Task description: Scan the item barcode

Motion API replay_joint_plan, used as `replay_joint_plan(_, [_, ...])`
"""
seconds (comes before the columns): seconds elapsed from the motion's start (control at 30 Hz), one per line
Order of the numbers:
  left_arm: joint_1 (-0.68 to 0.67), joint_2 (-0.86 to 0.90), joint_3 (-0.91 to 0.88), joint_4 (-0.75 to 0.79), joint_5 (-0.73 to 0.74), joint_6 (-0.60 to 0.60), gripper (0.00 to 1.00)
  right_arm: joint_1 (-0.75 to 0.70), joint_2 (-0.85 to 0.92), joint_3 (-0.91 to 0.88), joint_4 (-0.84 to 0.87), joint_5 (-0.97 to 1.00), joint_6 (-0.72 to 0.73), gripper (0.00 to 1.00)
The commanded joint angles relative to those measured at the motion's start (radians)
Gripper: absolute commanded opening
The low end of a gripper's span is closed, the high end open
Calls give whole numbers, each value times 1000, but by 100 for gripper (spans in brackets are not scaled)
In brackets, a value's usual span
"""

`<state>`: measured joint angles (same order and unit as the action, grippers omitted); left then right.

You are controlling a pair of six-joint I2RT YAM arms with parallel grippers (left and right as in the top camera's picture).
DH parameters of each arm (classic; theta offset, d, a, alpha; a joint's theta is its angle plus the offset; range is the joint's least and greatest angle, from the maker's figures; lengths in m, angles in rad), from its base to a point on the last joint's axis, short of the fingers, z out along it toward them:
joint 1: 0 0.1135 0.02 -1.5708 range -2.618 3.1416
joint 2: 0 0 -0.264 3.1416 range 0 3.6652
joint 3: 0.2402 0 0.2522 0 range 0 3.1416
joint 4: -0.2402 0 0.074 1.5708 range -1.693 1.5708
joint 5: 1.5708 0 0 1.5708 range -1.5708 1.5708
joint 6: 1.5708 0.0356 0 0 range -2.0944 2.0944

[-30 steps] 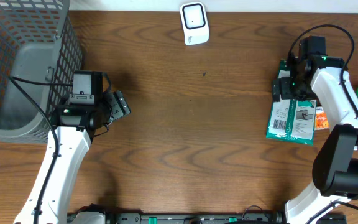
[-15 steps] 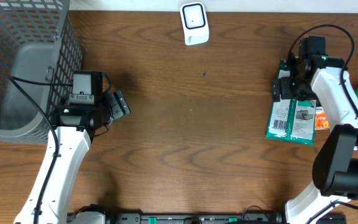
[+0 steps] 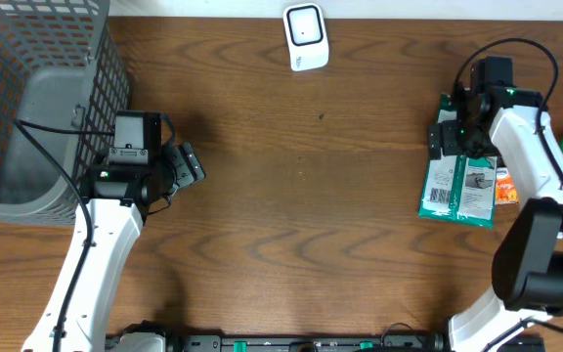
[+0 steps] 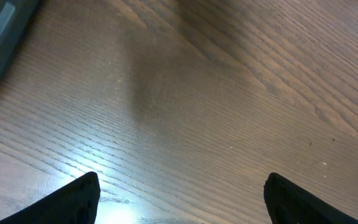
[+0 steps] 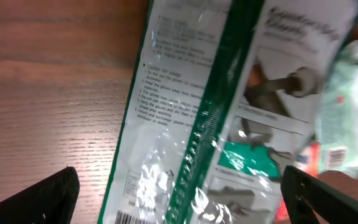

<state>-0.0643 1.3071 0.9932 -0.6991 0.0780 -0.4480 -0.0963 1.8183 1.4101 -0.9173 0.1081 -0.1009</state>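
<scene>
Overhead: scanner (image 3: 306, 37) sits at the far edge of the surface. The packet (image 3: 457, 186) lies flat well to the right of the scanner and nearer the robot. The right jaws hang over the packet end closest to the scanner, spread wide, holding nothing. The barcode (image 3: 441, 196) is at the packet corner away from the scanner, face up. An orange item (image 3: 504, 186) is tucked against the packet's side away from the scanner. The left jaws are well left of the scanner by the basket (image 3: 27, 98), wide open and empty.

Left wrist: bare surface and a bit of the basket, jaws apart, nothing between them. Scanner not in view.

Right wrist: the packet (image 5: 229, 112) runs between the open jaws. Can't tell if they touch it. It's glossy, crinkly film with a green seam down the middle. The barcode (image 5: 135, 218) is just at the frame bottom.

Step looks like pre-grasp. Suggest:
- Pinch the end nearest the scanner and keep the fingers off the barcode corner.
- The film is slick, so close fully before lifting.
- Lift clear of the orange item.
- Keep the film taut and turn the barcode to face the scanner window.
</scene>
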Motion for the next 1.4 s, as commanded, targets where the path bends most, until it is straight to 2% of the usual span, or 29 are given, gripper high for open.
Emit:
replay_joint_plan(0.0, [3, 6, -6, 0, -12, 1, 85, 28, -183, 15, 2, -2, 18, 99])
replay_joint_plan(0.43, [3, 6, -6, 0, -12, 1, 85, 210, -845, 15, 1, 56, 15, 99])
replay_joint_plan(0.63, [3, 6, -6, 0, -12, 1, 85, 216, -1075, 15, -27, 56, 14, 99])
replay_joint_plan(0.8, [3, 6, -6, 0, -12, 1, 85, 216, -1190, -6, -87, 45, 18, 99])
replay_joint_plan(0.93, [3, 6, -6, 0, -12, 1, 85, 201, -1329, -94, -88, 35, 19, 99])
replay_joint_plan(1.1, [3, 6, -6, 0, -12, 1, 85, 170, -1527, -290, -55, -6, 18, 99])
replay_joint_plan(1.37, [3, 6, -6, 0, -12, 1, 85, 134, -1741, -610, 216, -84, 19, 99])
